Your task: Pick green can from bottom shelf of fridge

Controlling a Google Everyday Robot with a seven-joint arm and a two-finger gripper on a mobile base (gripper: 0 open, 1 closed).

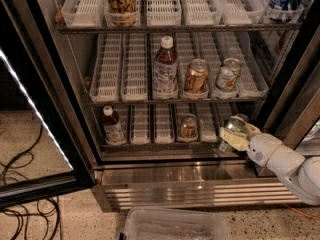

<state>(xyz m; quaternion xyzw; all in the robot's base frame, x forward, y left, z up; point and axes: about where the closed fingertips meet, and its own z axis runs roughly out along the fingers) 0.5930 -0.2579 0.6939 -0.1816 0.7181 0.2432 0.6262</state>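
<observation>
Slightly tilted green can (235, 125), top leaning up-right, pinched in hand (231, 137), right front of bottom shelf (150, 144)

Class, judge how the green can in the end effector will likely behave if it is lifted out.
The green can, held by the end effector at the right end of the bottom shelf, looks like rigid metal, so probably stiff. Its shiny round side may slip, and roll if dropped.

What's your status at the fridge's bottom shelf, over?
Pincer closed around green can, right end of bottom shelf. Copper-brown can stands apart, leftward. Exit path open.
</observation>
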